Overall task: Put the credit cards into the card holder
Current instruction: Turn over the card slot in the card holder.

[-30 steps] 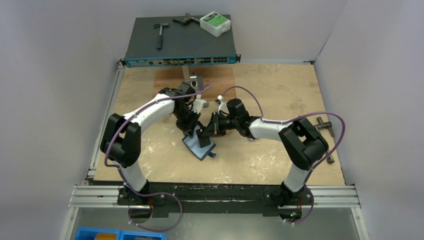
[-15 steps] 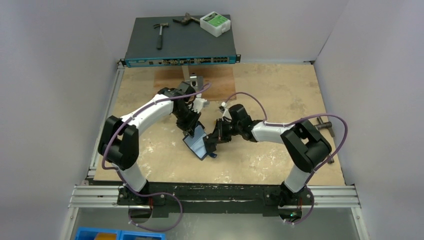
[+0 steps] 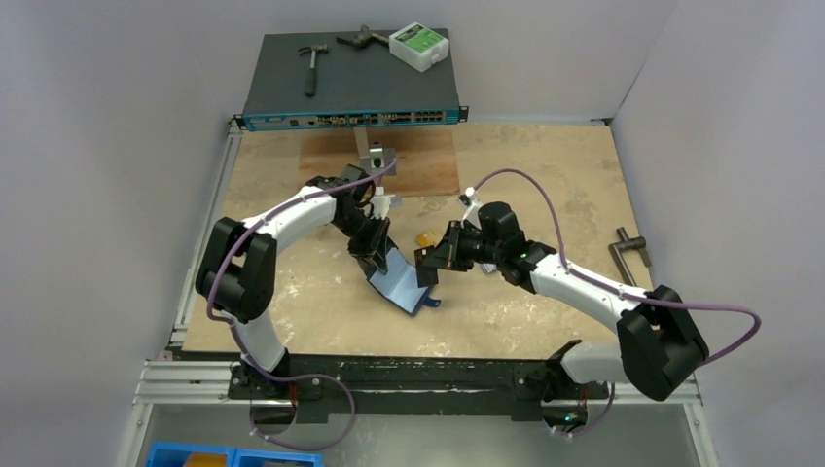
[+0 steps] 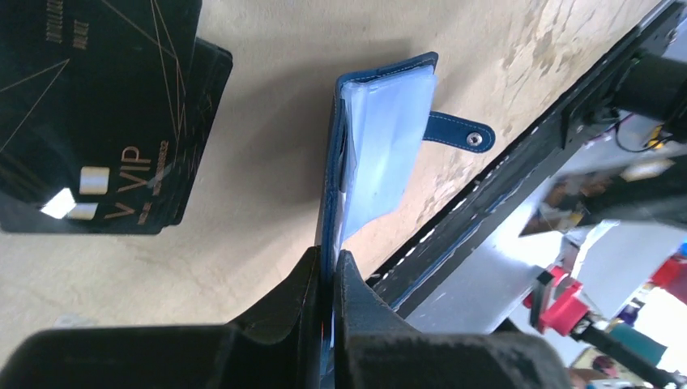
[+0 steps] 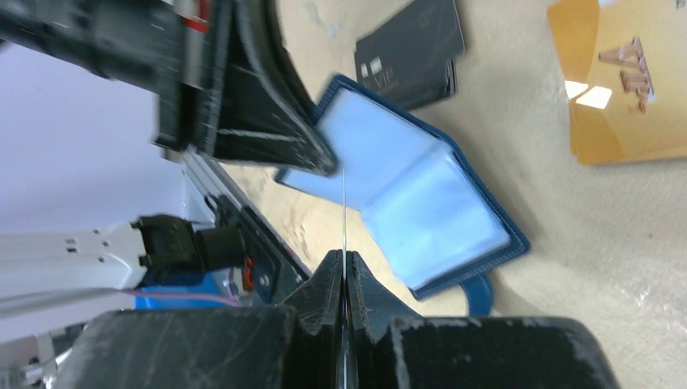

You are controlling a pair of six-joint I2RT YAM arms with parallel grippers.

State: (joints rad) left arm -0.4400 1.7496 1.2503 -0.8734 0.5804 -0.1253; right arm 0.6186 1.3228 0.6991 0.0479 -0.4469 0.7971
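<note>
- Slip risk: left hand pinches one cover of the card holder, propping it open; a loose grip probably lets it fold.
- Snag risk: right hand, just right of the card holder, pinches a card edge-on; misaligned, it may buckle.
- Black cards and orange card wait beside the card holder.

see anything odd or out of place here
Nothing damaged or spilled. The card holder is tilted up, pinched by the left gripper; the black cards beside it lie in a slightly fanned stack.
</note>
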